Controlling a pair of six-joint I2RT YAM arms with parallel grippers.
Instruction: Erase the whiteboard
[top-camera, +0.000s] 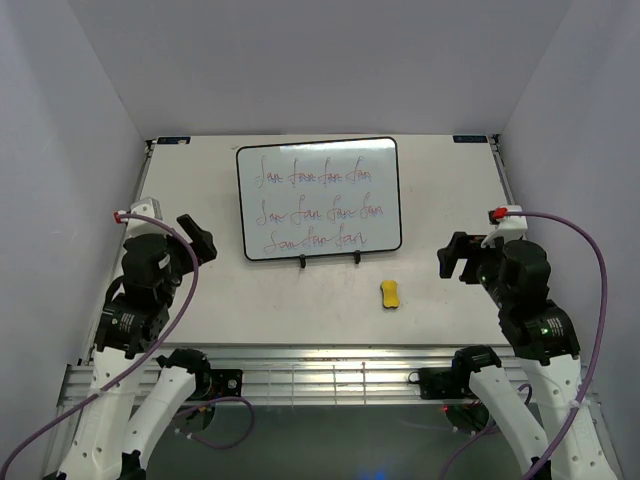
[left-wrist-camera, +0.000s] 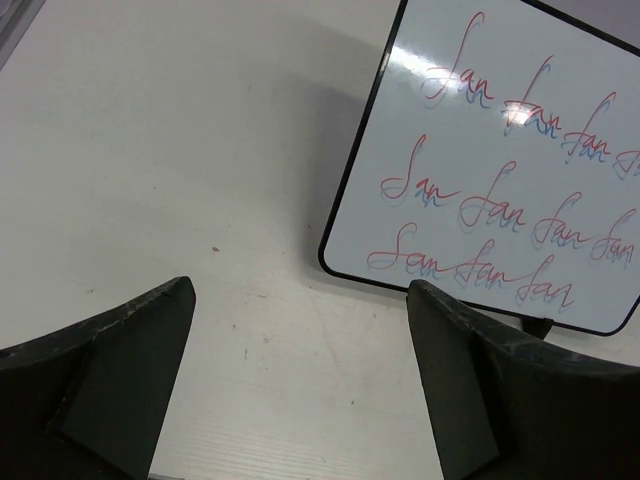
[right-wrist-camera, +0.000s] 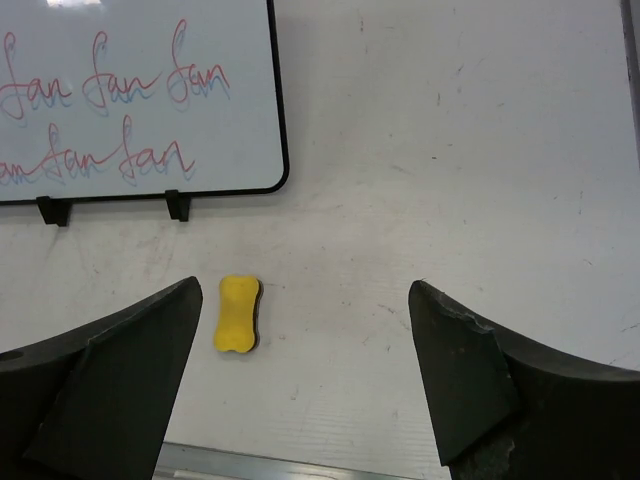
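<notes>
Red-scribbled whiteboard (top-camera: 318, 198) | yellow eraser (top-camera: 389, 294) near it | left fingers (left-wrist-camera: 120, 380) apart | right fingers (right-wrist-camera: 110, 380) apart

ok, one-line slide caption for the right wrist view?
Yellow eraser lies on the table in front of the whiteboard, apart from it; the red writing is not yet erased.

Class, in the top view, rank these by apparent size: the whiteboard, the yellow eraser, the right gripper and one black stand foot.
1. whiteboard
2. right gripper, though it may sit nearer the camera
3. yellow eraser
4. stand foot
</notes>
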